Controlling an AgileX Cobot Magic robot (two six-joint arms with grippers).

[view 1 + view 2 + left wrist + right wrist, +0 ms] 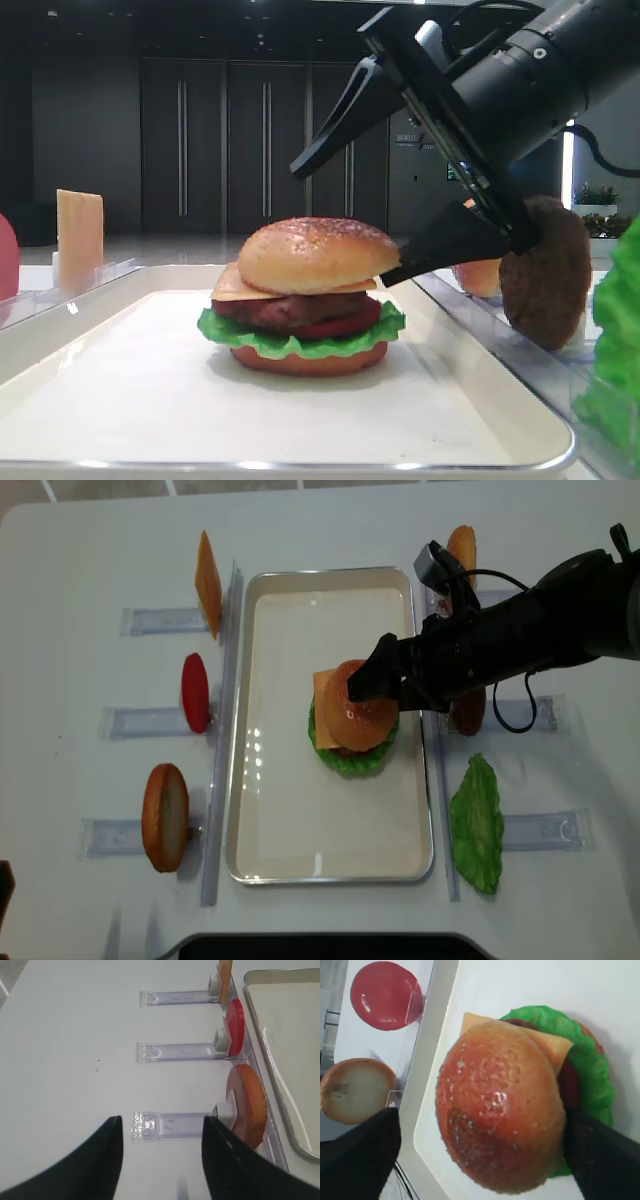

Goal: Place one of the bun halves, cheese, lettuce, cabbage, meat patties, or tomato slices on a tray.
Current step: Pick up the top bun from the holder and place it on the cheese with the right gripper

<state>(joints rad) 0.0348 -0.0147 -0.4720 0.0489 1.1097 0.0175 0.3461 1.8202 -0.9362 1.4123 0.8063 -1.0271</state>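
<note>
Release step, by the look of it: right gripper (400,222) is spread wide around the top bun half (318,254), one finger above-behind the dome, the other low at its right edge, neither clearly pressing on it. From the right wrist view both black fingers (360,1152) flank the bun with a gap showing on the left side, so not gripping. The bun sits on the stack mid tray (330,840): cheese (232,285) corner poking out left, then patty (290,308), tomato slice (345,326), lettuce (300,342), bottom bun on the tray floor. Stack looks level, top bun maybe slightly offset toward the right. Left gripper (160,1150) hangs parted over bare table beside the clear racks (170,1125), holding nothing. Spares remain on racks: another bun (165,816), tomato (195,692), cheese slice (207,584), loose lettuce leaf (476,825) to the tray's right. Next move probably needs a straight lift up and back so the low finger doesn't drag the bun off the stack.
</note>
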